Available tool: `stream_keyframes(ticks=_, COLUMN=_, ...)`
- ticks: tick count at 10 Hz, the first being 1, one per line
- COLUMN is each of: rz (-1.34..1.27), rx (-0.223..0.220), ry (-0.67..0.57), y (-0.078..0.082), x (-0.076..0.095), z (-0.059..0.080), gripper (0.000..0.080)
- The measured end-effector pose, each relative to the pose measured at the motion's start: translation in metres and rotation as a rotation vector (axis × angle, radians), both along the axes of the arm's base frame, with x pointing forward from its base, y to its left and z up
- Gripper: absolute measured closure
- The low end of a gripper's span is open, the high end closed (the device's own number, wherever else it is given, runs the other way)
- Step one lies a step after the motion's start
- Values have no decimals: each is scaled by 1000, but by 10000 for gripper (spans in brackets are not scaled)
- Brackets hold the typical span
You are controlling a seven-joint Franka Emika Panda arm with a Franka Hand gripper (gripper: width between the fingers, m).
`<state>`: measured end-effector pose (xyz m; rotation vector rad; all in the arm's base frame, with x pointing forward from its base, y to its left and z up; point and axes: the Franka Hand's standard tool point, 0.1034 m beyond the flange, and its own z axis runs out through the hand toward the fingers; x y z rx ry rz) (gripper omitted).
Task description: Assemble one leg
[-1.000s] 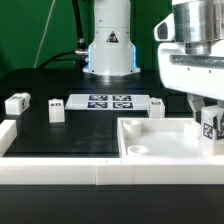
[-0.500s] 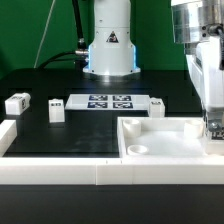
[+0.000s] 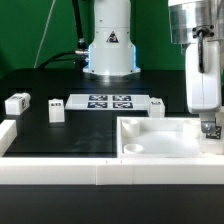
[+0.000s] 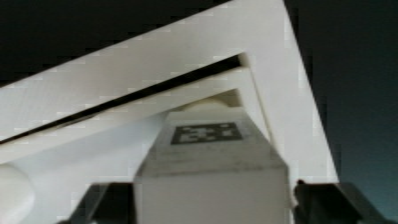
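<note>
The gripper (image 3: 211, 128) is lowered into the white tray-like piece (image 3: 160, 150) at its near right corner, fingers (image 4: 107, 205) clamped, as best the wrist view shows, on the tagged leg (image 4: 210, 160) held between them

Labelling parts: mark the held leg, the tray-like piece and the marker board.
leg (image 4: 208, 150), wrist view, tagged face.
tray-like piece (image 3: 160, 127), exterior view, far rim.
marker board (image 3: 110, 102), exterior view, centre among tags.
</note>
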<state>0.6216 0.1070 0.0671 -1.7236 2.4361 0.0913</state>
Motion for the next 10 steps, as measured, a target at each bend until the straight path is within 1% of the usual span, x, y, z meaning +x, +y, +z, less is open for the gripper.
stream_keyframes(ticks=1, rz=2, rx=0, ry=0, y=0, x=0, z=0, gripper=245)
stream_keyframes(ticks=2, rz=39, rx=-4, ry=-5, y=0, x=0, z=0, gripper=245)
stream_keyframes(ticks=3, rz=39, rx=-3, ry=-5, y=0, x=0, z=0, gripper=164)
stream_keyframes(ticks=4, rz=39, rx=-3, ry=-5, y=0, x=0, z=-1, gripper=154)
stream_keyframes(ticks=10, rz=40, rx=-4, ry=-4, y=1, x=-1, z=-1, gripper=150)
